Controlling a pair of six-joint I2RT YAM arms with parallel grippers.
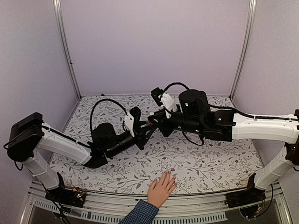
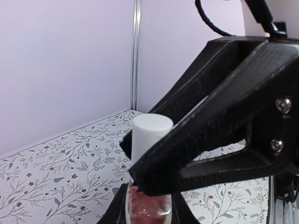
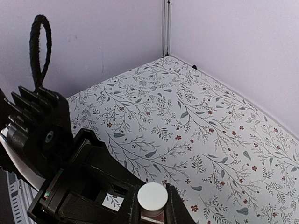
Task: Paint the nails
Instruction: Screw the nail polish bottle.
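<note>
**Brush above, nails below — toward the bases**

The left gripper [image 1: 145, 129] is clamped on the small pink bottle [image 2: 149, 210]. Its wrist view shows the glass seated between its two fingers, with the bottle lying roughly level. The right gripper [image 1: 155, 121] meets it from the opposite side, its fingers closed against the white cap [image 3: 152, 197] with no gap showing on either flank. Both arms are therefore busy at one spot, held above the middle of the flowered table [image 1: 210, 163].

The nails [image 1: 169, 177] are well apart from that spot. The human hand [image 1: 162, 188] lies flat at the near edge of the table, between the two arm bases and a little to the right of centre, with the blue checked cuff [image 1: 140, 213] trailing over the rail. Its long axis runs from the cuff up and slightly rightward, so the fingers point away from the bases and into the table. The fingertips are thus the part of the hand closest to the grippers. The individual nails are too small to make out.

From the cap, the nails lie straight back toward the robot and a touch to its right. Neither gripper is clearly nearer, but the right one holds the cap — presumably the brush with it — and the hand sits slightly on its side. Once the cap comes free, that arm would have to draw back and down, arriving over the fingertips along the line of the fingers rather than across them.
</note>
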